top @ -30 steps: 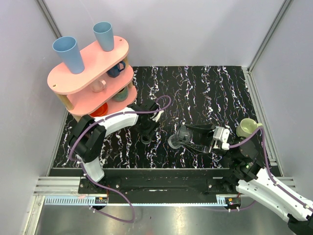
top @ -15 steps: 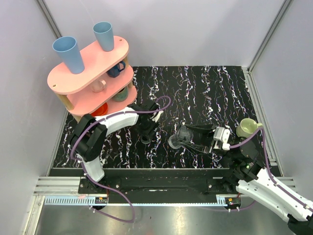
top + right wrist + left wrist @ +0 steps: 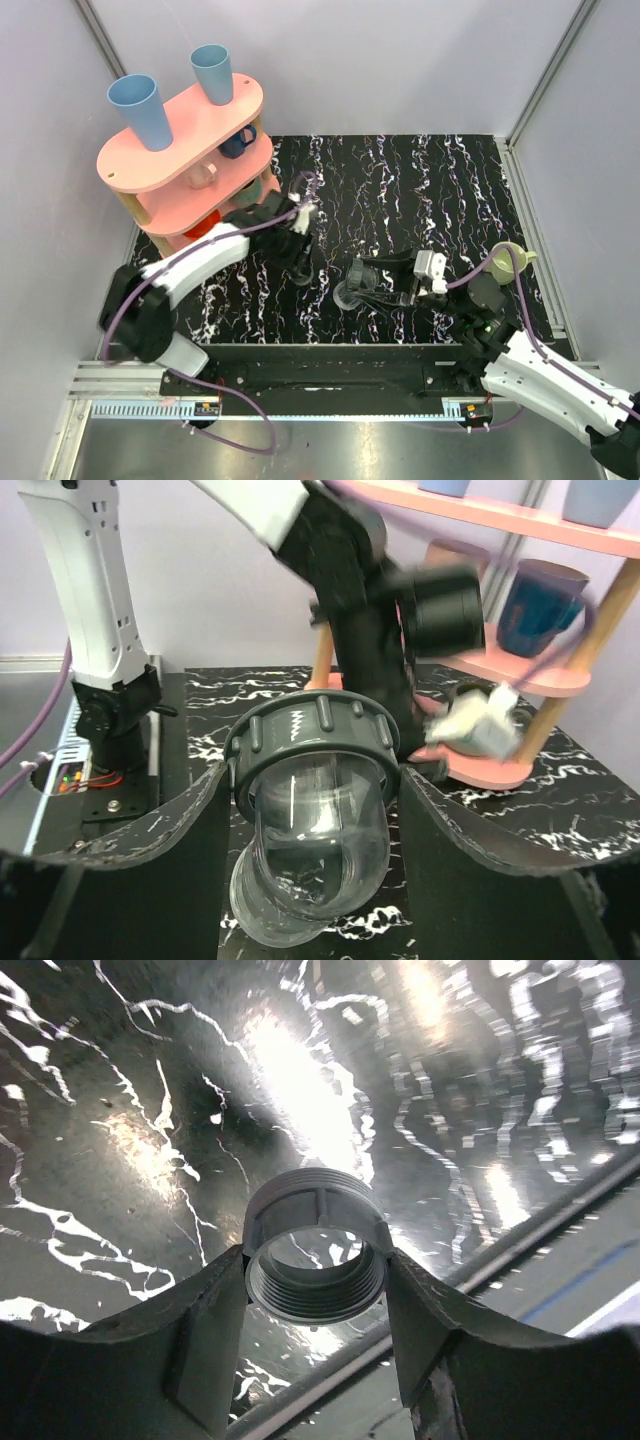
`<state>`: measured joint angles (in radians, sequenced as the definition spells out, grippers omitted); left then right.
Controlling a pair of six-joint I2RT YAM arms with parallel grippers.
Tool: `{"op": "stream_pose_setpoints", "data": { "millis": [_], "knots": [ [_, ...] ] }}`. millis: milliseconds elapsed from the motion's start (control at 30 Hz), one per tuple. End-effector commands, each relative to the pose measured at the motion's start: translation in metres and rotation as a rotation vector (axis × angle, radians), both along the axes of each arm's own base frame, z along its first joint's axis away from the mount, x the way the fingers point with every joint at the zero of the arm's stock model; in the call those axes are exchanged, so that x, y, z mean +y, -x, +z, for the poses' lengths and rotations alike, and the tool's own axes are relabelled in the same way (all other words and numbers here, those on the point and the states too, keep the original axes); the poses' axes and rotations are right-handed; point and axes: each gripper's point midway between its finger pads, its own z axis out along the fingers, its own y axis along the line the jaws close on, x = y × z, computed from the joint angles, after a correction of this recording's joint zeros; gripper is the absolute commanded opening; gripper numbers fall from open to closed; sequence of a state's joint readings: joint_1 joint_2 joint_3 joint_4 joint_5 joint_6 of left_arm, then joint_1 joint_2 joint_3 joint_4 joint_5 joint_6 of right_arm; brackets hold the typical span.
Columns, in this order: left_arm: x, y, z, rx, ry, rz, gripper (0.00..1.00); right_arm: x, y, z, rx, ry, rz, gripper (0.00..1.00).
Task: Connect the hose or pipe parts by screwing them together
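The right gripper is nearest to us, well in front of the pink shelf and off to its right side. It holds a see-through bent pipe between its two black fingers. A dark grey nut with bumps round it sits on the top end of that pipe. The gripper is partly open, with a finger pressing on each side of the part.

A little farther back, closer to the pink shelf, is the left gripper. It points down at the black and white worktop, just in front of the shelf's near end. It holds a small grey ring with screw lines round it, pinched between its fingers. I cannot tell if the ring touches the worktop. The ring and the pipe are near each other but not joined.

A pale mug stands far to the right of the shelf.

On the shelf's middle level sits a dark blue mug. Two light blue cups stand on its top.
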<state>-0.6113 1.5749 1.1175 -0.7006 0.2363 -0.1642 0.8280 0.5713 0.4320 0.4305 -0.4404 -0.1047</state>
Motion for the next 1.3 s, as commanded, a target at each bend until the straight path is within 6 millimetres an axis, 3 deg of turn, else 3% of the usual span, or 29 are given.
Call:
{"op": "stream_pose_setpoints", "data": {
  "millis": [0,67,133,167,200,267,367,633,867,1000,1133,1267],
  "knots": [
    [-0.016,0.014,0.097,-0.138,0.327,0.036,0.00,0.000,0.021,0.040,-0.074,-0.123,0.101,0.30],
    [-0.021,0.027,0.141,-0.204,0.475,0.026,0.00,0.003,0.025,0.041,-0.039,-0.134,0.143,0.30],
    [-0.023,0.036,0.167,-0.240,0.577,0.042,0.00,0.006,0.035,0.041,-0.009,-0.146,0.208,0.30],
    [-0.020,0.047,0.191,-0.288,0.648,0.029,0.00,0.007,0.038,0.048,-0.020,-0.176,0.229,0.30],
    [-0.018,0.052,0.196,-0.299,0.681,0.034,0.00,0.008,0.042,0.047,-0.016,-0.183,0.257,0.30],
    [-0.015,0.066,0.228,-0.358,0.801,0.033,0.00,0.008,0.047,0.056,0.000,-0.238,0.304,0.30],
    [-0.013,0.081,0.246,-0.383,0.907,0.028,0.00,0.012,0.051,0.060,0.027,-0.256,0.366,0.30],
    [-0.003,0.102,0.268,-0.448,1.020,0.001,0.00,0.013,0.040,0.065,0.094,-0.331,0.446,0.29],
    [-0.005,0.119,0.293,-0.450,1.137,-0.058,0.00,0.016,0.024,0.069,0.096,-0.375,0.417,0.29],
    [-0.006,0.122,0.297,-0.435,1.167,-0.067,0.00,0.014,0.017,0.087,0.118,-0.453,0.415,0.30],
    [-0.011,0.123,0.302,-0.418,1.215,-0.092,0.00,0.018,0.013,0.091,0.132,-0.457,0.422,0.30],
    [-0.021,0.116,0.290,-0.364,1.190,-0.104,0.00,0.022,0.013,0.093,0.132,-0.443,0.441,0.31]
  ]
}}
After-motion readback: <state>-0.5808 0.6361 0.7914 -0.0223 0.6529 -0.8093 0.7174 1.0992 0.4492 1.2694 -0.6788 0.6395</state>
